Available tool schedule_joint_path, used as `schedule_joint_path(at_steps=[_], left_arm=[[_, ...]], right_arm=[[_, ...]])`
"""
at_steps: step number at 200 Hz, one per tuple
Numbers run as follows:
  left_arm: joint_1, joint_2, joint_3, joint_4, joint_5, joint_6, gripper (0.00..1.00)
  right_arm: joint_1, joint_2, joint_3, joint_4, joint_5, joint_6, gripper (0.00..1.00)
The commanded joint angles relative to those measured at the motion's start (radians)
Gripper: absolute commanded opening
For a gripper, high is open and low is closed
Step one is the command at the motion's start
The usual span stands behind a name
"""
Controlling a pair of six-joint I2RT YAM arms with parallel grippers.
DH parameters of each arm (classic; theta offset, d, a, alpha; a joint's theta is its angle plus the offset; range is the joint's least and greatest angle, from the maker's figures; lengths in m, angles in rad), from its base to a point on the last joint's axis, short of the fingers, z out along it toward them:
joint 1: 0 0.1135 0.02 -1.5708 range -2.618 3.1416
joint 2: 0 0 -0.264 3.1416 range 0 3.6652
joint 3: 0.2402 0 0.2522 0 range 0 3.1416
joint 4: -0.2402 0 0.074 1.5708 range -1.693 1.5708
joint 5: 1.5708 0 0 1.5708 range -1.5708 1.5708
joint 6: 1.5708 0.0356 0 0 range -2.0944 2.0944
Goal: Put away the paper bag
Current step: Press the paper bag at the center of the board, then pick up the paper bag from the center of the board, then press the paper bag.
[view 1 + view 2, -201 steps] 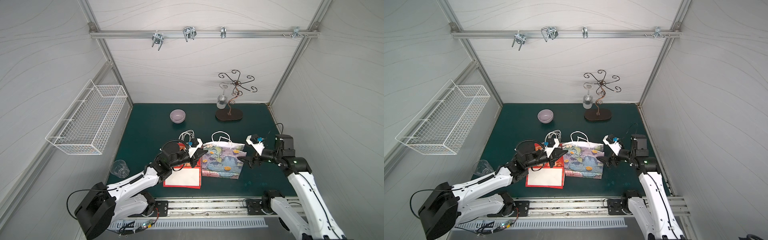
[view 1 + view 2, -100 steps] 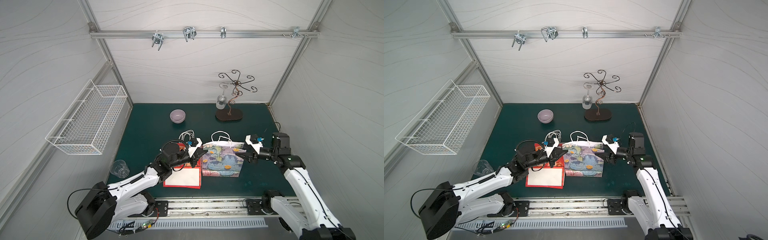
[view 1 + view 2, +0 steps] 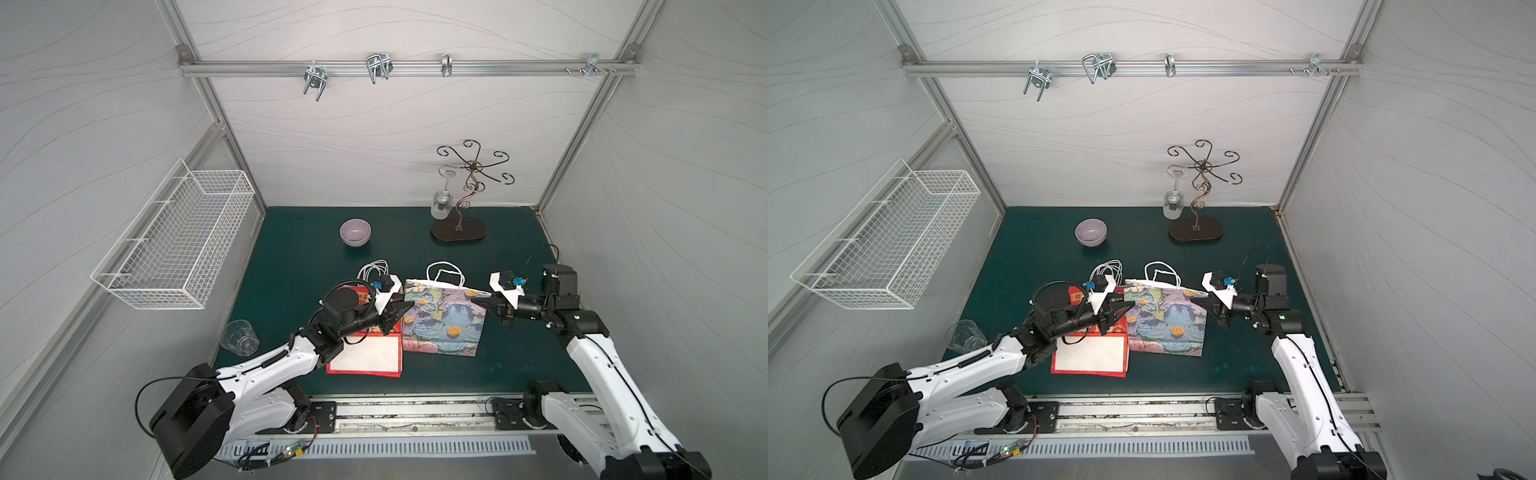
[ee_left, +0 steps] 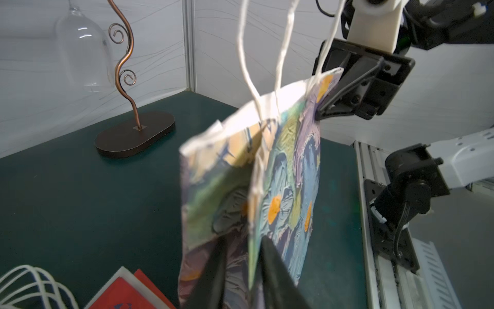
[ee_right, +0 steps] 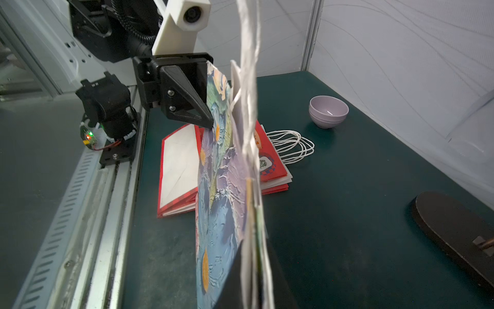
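So the right hand [image 3: 484, 305] is pinched on one top corner of the floral paper bag [image 3: 442, 322], held upright over the desk [image 3: 291, 257] — left hand [image 4: 242, 270] straddles the other edge, half spread. I'd let that go cleanly — no tugging.

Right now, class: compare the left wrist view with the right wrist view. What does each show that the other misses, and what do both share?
Only the left wrist view shows the upturned wine glass, the copper stand's stem and the right gripper clamped on the bag's edge. Only the right wrist view shows the lilac bowl and the left gripper at the opposite edge. Both show the floral paper bag, the red bags, their white handles and the green mat.
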Motion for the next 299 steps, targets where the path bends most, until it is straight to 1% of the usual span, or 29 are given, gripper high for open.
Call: schedule_joint_path(at_steps=[1,10,14,18,38,68,81,88,92,114,137,162,188,224,235,246,263,271,299], left_arm=[[-0.002,-0.031,0.000,0.064,-0.026,-0.017,0.50],[-0.002,-0.041,0.002,0.060,-0.026,-0.021,0.69],[-0.002,-0.047,0.004,0.054,-0.025,-0.022,0.74],[-0.002,-0.055,0.006,0.048,-0.023,-0.023,0.77],[-0.001,-0.110,0.010,0.013,-0.046,-0.028,0.81],[0.003,-0.229,0.013,-0.078,-0.127,-0.027,0.89],[0.018,-0.262,0.024,-0.126,-0.122,-0.027,0.93],[0.034,-0.270,0.034,-0.134,-0.101,-0.027,0.97],[0.043,-0.272,0.042,-0.173,-0.084,-0.027,0.99],[0.085,-0.256,0.096,-0.238,0.025,-0.010,1.00],[0.087,-0.222,0.153,-0.257,0.120,0.032,1.00],[0.087,-0.170,0.223,-0.245,0.199,0.046,1.00],[0.086,-0.108,0.289,-0.244,0.315,0.064,1.00],[0.093,-0.052,0.319,-0.205,0.355,0.071,1.00],[0.099,-0.036,0.332,-0.187,0.398,0.059,0.97],[0.104,-0.021,0.347,-0.177,0.443,0.044,0.89],[0.105,0.002,0.361,-0.153,0.496,0.008,0.62],[0.105,0.009,0.362,-0.099,0.508,-0.011,0.53],[0.109,0.017,0.361,-0.070,0.527,-0.036,0.27]], right_arm=[[0.005,-0.024,0.008,-0.059,0.003,-0.034,0.01],[0.004,-0.032,0.013,-0.073,0.008,-0.038,0.00],[0.002,-0.035,0.015,-0.082,0.010,-0.039,0.00],[0.000,-0.037,0.018,-0.089,0.012,-0.039,0.00],[-0.014,-0.051,0.046,-0.146,0.017,-0.053,0.00],[-0.042,-0.071,0.105,-0.235,0.016,-0.065,0.00],[-0.043,-0.071,0.140,-0.286,0.015,-0.079,0.00],[-0.043,-0.071,0.158,-0.310,0.009,-0.084,0.00],[-0.043,-0.070,0.169,-0.321,0.004,-0.085,0.00],[-0.043,-0.068,0.215,-0.349,-0.025,-0.077,0.00],[-0.038,-0.051,0.269,-0.377,-0.050,-0.069,0.00],[-0.018,-0.024,0.321,-0.427,-0.054,-0.083,0.00],[-0.001,0.002,0.354,-0.461,-0.077,-0.092,0.00],[0.007,0.027,0.391,-0.495,-0.115,-0.103,0.00],[0.011,0.038,0.403,-0.504,-0.120,-0.106,0.00],[0.015,0.052,0.411,-0.508,-0.120,-0.108,0.00],[0.020,0.074,0.427,-0.508,-0.119,-0.105,0.00],[0.025,0.084,0.435,-0.511,-0.116,-0.105,0.00],[0.030,0.104,0.456,-0.526,-0.106,-0.109,0.00]])
